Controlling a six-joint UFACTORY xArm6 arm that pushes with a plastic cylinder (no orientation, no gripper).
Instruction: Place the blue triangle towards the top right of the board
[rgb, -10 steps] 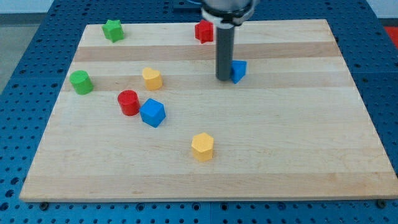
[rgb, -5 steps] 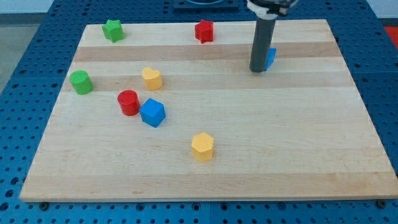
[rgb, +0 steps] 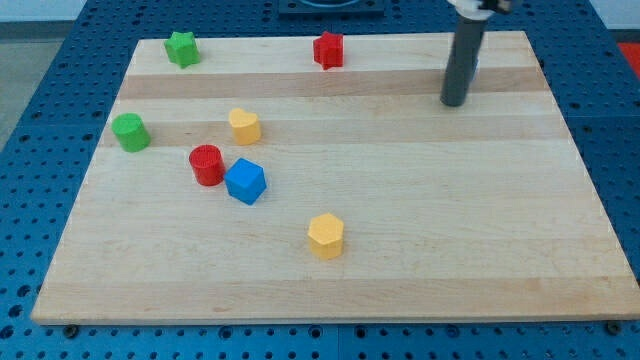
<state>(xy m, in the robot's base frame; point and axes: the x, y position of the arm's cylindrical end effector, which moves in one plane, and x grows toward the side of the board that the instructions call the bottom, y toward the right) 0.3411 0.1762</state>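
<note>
Progress nearing completion: pushing blue triangle (rgb: 475, 69), seemingly mostly hidden behind my tip (rgb: 454, 102), across board (rgb: 420, 210) top right; no pincer fitted, state untellable.

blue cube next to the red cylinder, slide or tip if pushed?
The blue cube likely slides: it looks squat and sits flat on the smooth wooden board. Pushed leftward, it would probably bump the red cylinder close beside it. An off-centre push may rotate it.

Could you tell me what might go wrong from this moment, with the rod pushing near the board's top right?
1. The blue triangle shows only as a sliver behind the rod, so its contact with my tip cannot be checked; it might slip sideways.
2. The board ends close beyond, at the view's top and right; further pushing might send the triangle off.
</note>
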